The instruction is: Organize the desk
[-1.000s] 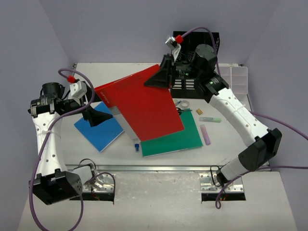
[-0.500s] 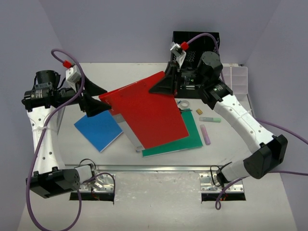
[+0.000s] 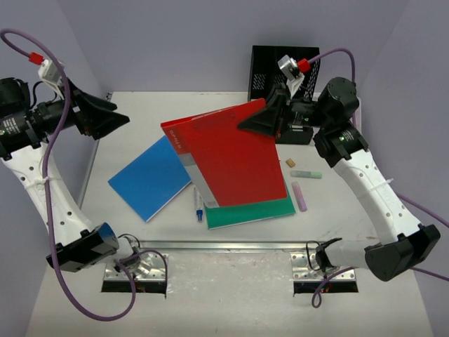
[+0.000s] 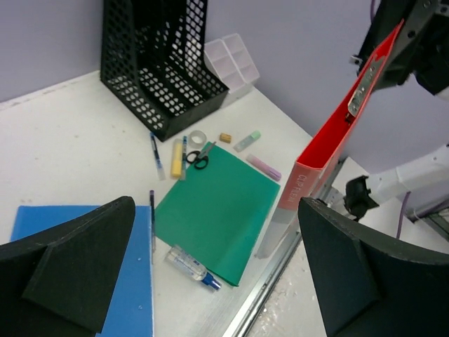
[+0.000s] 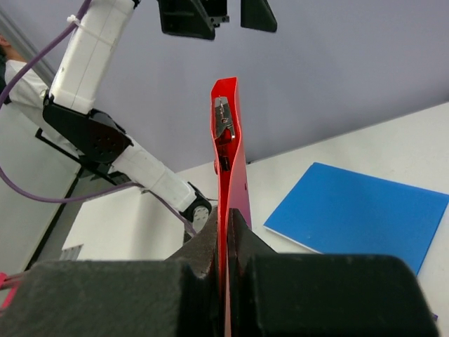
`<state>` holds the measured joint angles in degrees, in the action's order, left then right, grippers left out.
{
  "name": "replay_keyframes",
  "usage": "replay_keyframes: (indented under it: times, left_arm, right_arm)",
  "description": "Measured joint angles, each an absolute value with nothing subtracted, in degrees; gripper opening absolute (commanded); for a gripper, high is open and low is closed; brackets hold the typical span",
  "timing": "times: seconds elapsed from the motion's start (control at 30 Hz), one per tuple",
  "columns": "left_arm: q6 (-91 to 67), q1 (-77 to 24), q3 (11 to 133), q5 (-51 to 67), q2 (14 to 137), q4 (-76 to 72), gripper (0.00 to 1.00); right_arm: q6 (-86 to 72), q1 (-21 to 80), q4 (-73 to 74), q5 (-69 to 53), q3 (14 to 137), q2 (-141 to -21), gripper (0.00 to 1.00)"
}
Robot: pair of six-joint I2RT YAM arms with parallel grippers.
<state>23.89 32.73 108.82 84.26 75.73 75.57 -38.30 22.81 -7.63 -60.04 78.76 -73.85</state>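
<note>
The desk is a white tabletop strewn with stationery. My right gripper is shut on the top edge of a red clip folder and holds it tilted above the middle of the desk, its lower end over a green folder. The right wrist view shows the jaws pinched on the red folder. My left gripper hangs open and empty, high over the far left corner. From there it looks across at the red folder and green folder.
A blue folder lies at the left. A pen and a small bottle lie between the folders. An eraser and two highlighters lie at the right. The black mesh file holder and a clear compartment box stand at the back right.
My left gripper has pulled away from the red folder's left edge and risen up and to the left. My right arm has carried the red folder to the right.
</note>
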Motion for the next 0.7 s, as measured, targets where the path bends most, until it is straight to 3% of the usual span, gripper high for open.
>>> replay_keyframes:
  times: [0.1, 0.2, 0.43, 0.57, 0.7]
  left_arm:
    - [13.52, 35.06, 111.04, 83.16, 75.32, 68.19, 1.0]
    - [-1.46, 34.5, 103.06, 76.37, 69.41, 53.32, 1.0]
    - [-13.77, 19.49, 99.67, 57.02, 69.59, 38.33, 1.0]
    - [-21.83, 14.17, 84.65, 54.58, 69.29, 23.78, 1.0]
    - [-37.74, 9.6, 66.97, 56.97, 71.89, -3.73, 0.99]
  right_arm:
    - [-37.54, 22.27, -6.83, -59.68, 77.49, -72.32, 0.0]
    - [-37.11, 21.84, -6.08, -59.09, 76.46, -71.67, 0.0]
    - [-34.27, 20.72, -2.76, -57.44, 75.17, -70.81, 0.0]
    - [-32.21, 19.1, -1.34, -57.06, 73.67, -68.63, 0.0]
    - [-31.48, 15.25, -1.57, -58.61, 71.67, -66.58, 0.0]
